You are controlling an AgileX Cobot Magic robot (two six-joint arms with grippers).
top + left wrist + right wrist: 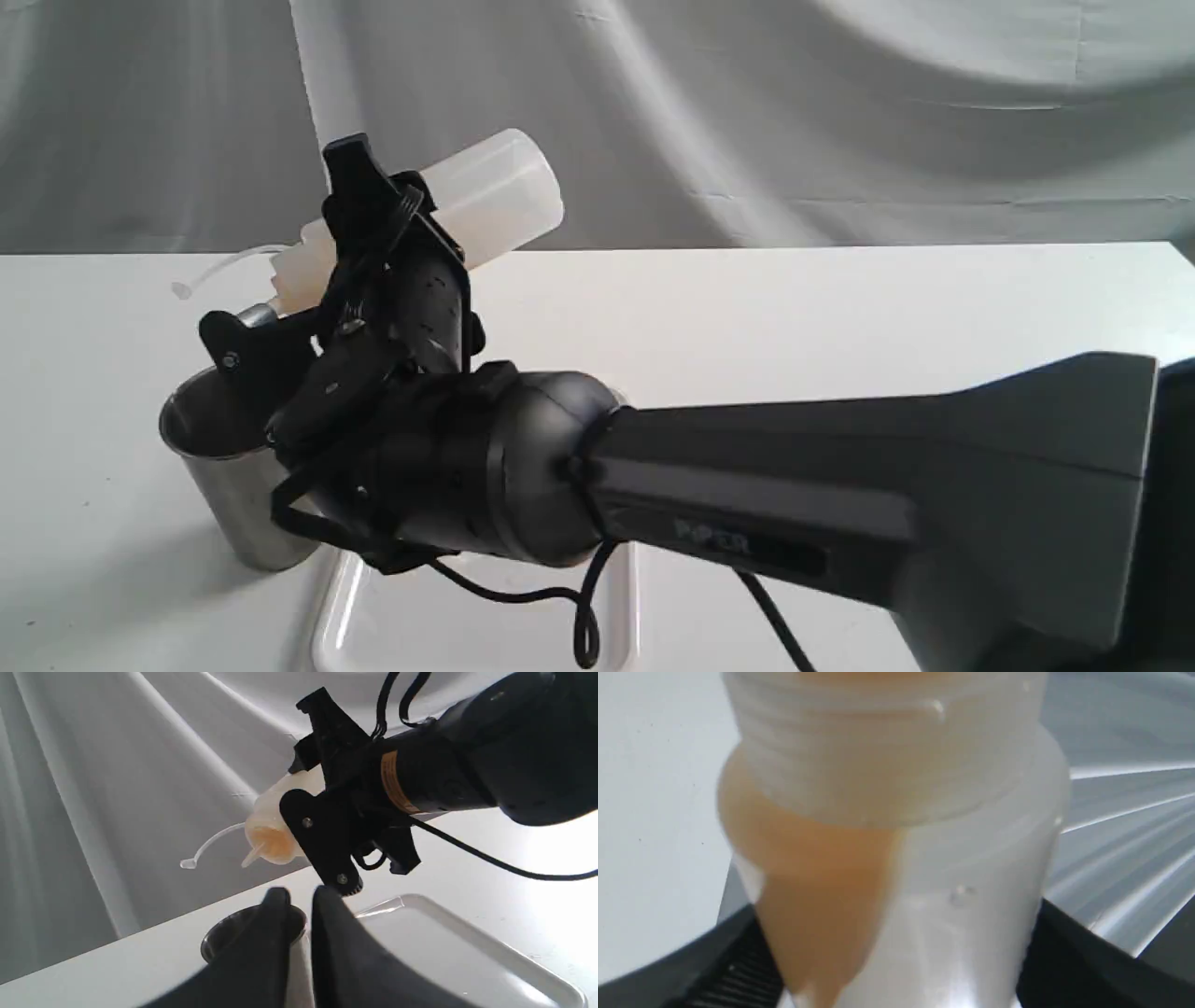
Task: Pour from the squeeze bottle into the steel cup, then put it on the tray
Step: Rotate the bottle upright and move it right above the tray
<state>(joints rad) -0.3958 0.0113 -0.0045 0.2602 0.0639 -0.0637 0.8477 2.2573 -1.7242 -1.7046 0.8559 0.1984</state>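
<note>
My right gripper [299,266] is shut on the squeeze bottle [490,196], holding it tilted with its base up and its cap end down over the steel cup [233,495]. Amber liquid has pooled at the bottle's cap end [271,835]. The thin nozzle [252,856] points down toward the cup's mouth [224,933], and the cap strap [205,847] hangs loose. I see no stream. In the right wrist view the bottle [896,835] fills the frame between the fingers [714,961]. The clear tray [373,616] lies beside the cup. My left gripper [301,905] has a narrow empty gap and stays short of the cup.
The right arm [840,495] stretches across the white table [840,299] from the right, above the tray [444,952], with a black cable [579,607] drooping onto it. A grey cloth backdrop [840,112] hangs behind the table.
</note>
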